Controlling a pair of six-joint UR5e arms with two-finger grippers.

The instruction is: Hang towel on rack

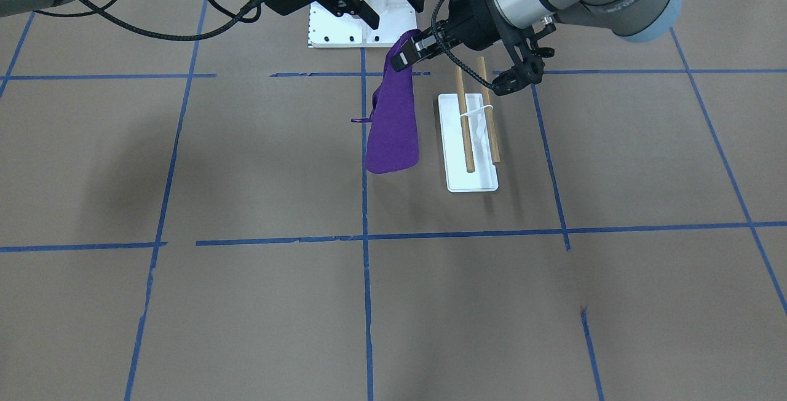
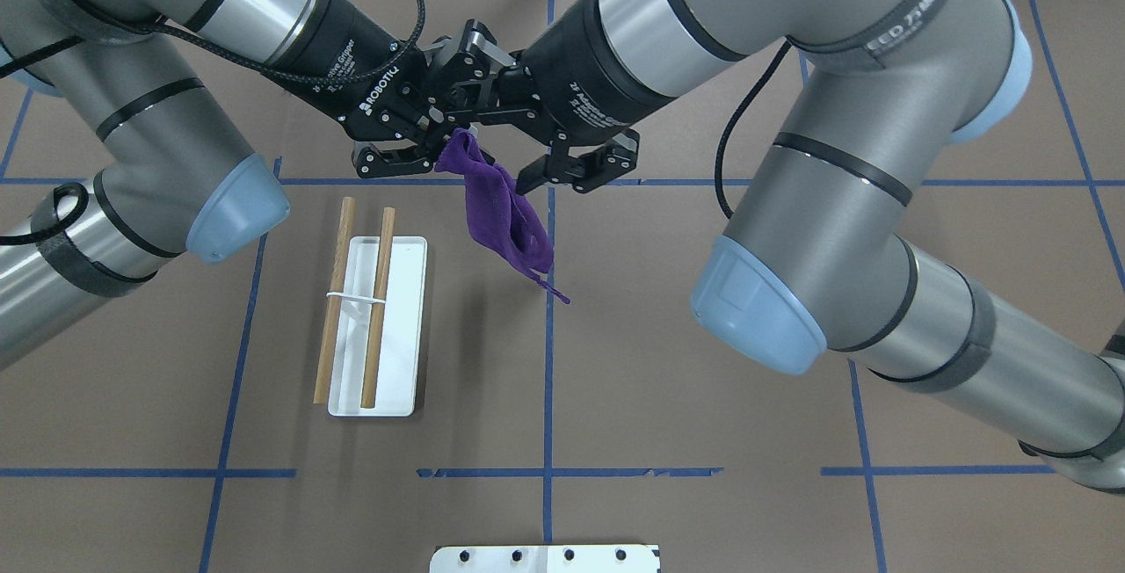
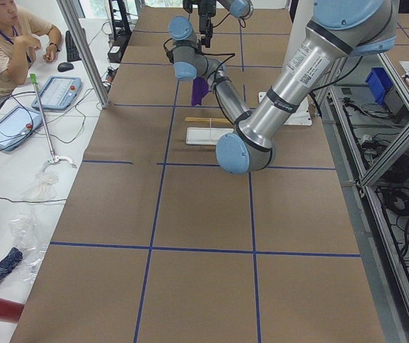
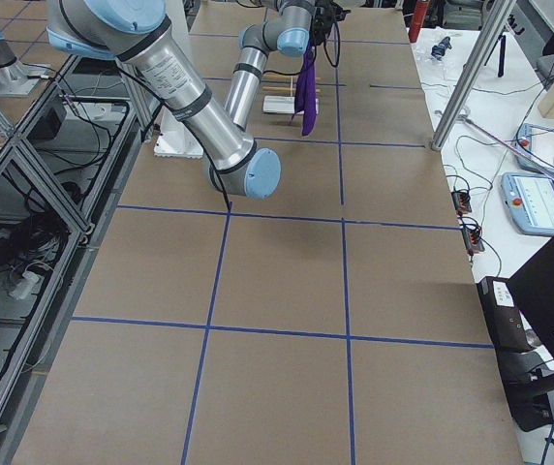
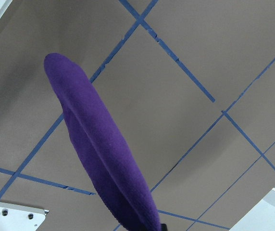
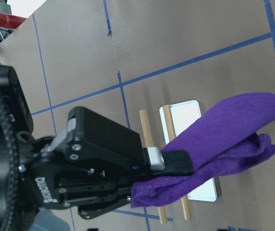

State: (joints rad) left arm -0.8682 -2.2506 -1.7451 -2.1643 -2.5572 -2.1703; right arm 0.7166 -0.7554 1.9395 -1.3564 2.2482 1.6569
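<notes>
Overhead exterior: purple towel dangling from the left end effector, just beside the rack.

White "ROBOTIQ" lettering reads on the left end effector (image 2: pixel 442 144). Below it on the brown desk (image 2: pixel 615 380) stands the rack (image 2: pixel 404 327), a shallow white tray carrying two parallel wooden dowels (image 2: pixel 380 292) on a thin white support. That end effector's fingers are clamped on one bunched corner of the towel (image 2: pixel 505 221). The deep-purple cloth hangs folded lengthwise, right of the rack and apart from it, with a thin loop (image 2: pixel 556 294) trailing from its low corner. The right end effector (image 1: pixel 396 12) hovers close by, fingers spread wide, gripping nothing.
</notes>
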